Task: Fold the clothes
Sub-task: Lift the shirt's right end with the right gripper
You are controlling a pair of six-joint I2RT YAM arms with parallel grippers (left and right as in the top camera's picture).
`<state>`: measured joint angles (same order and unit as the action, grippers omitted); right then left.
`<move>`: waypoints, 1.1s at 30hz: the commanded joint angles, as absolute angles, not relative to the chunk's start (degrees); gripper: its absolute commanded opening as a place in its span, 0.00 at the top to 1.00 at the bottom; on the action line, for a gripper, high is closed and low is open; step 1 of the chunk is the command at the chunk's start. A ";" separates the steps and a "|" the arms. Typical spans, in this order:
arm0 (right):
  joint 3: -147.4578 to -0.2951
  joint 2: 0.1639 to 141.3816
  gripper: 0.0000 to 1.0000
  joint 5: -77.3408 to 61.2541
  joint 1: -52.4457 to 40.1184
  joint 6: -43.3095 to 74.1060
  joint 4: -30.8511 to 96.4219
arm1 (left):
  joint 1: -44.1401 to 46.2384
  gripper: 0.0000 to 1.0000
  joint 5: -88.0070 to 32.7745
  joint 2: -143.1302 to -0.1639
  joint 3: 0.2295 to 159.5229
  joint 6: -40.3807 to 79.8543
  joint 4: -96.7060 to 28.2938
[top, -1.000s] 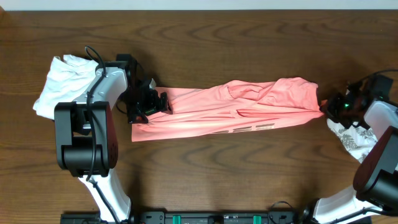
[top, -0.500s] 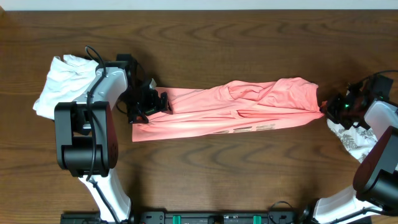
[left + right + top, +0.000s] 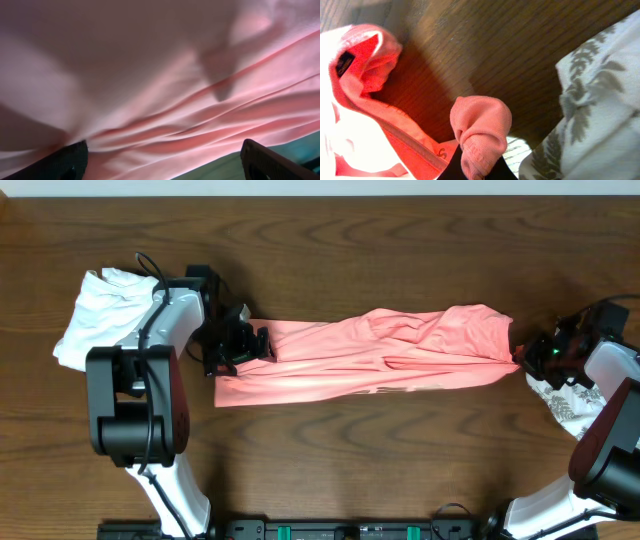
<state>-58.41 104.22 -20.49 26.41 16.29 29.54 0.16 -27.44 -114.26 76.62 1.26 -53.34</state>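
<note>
Overhead view: the clothes (image 3: 380,355), one long salmon-pink garment, lie in a band across the table (image 3: 350,240), stretched between the two grippers.
Left gripper (image 3: 238,345): sits at the pink garment's left end with its jaws spread wide. It grips nothing, and pink cloth lies directly under it.
Left wrist view: soft pink folds fill the frame, with the dark fingertips (image 3: 67,160) far apart at the bottom corners.
Right gripper (image 3: 528,358): sits at the pink garment's right end, clamped tight on a bunched corner of it.
Right wrist view: a rolled knob of pink fabric, with a stitched hem, is pinched at the bottom edge.
Fabric: soft and matte, with long creases running along its length. It is bulkier toward its right end and flatter toward its left.
Lettering (image 3: 395,390): small pale print near the pink garment's front edge.
White garment (image 3: 100,315): plain and crumpled, just beyond the pink garment's left end.
Leaf-print cloth (image 3: 565,405): white with grey leaves, just beyond the pink garment's right end.
Table surface: dark brown wood with visible grain.
</note>
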 commanded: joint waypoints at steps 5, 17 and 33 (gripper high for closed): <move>-58.37 104.71 0.99 -18.00 26.74 16.71 28.45 | -0.14 0.02 -25.50 -104.68 78.30 0.03 -53.08; -58.59 104.57 0.99 -29.69 27.29 15.31 20.95 | -0.14 0.02 -25.47 -98.26 78.28 0.03 -52.21; -59.57 104.60 0.39 -28.49 25.34 15.31 21.58 | -0.14 0.02 -25.47 -98.26 78.28 0.03 -52.42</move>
